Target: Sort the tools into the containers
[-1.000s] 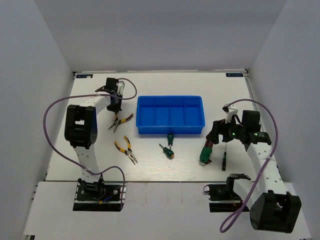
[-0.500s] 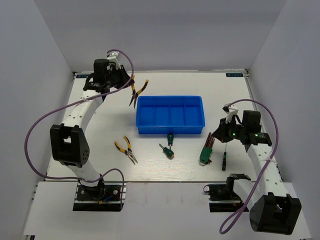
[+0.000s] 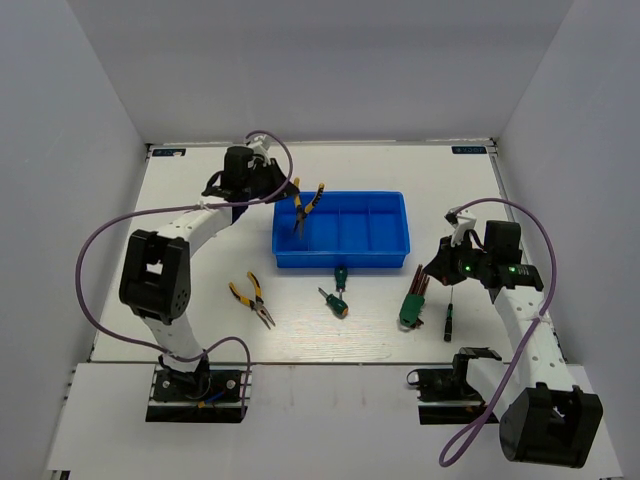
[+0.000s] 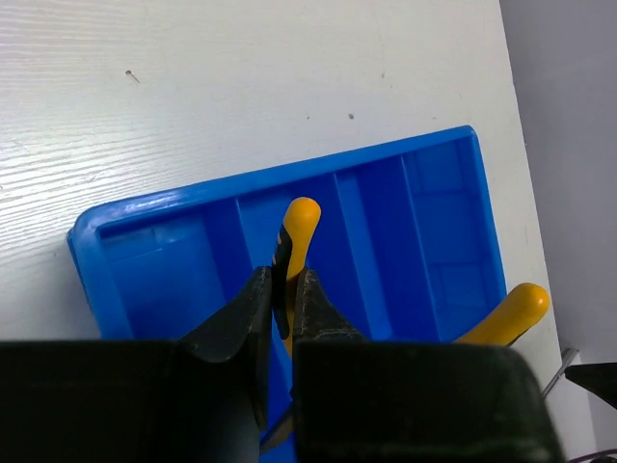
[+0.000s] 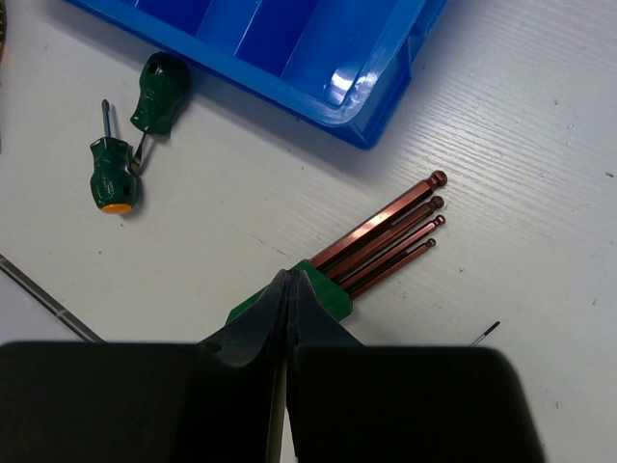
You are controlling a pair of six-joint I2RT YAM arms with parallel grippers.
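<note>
left gripper (image 4: 281, 289) pinching pliers (image 4: 301, 220) handle between fingers, over blue tray (image 4: 222, 185) | right gripper (image 5: 287, 280) fingers pressed together, tips over hex-key set (image 5: 386, 236) holder

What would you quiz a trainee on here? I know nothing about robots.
1. True or false: the left gripper holds a pair of pliers above the blue tray.
2. How many green screwdrivers lie on the table in front of the tray?
3. The right gripper has its shut fingertips over which tool? A pliers; B green screwdrivers; C hex-key set.
Key: 1 true; 2 two; 3 C.
</note>
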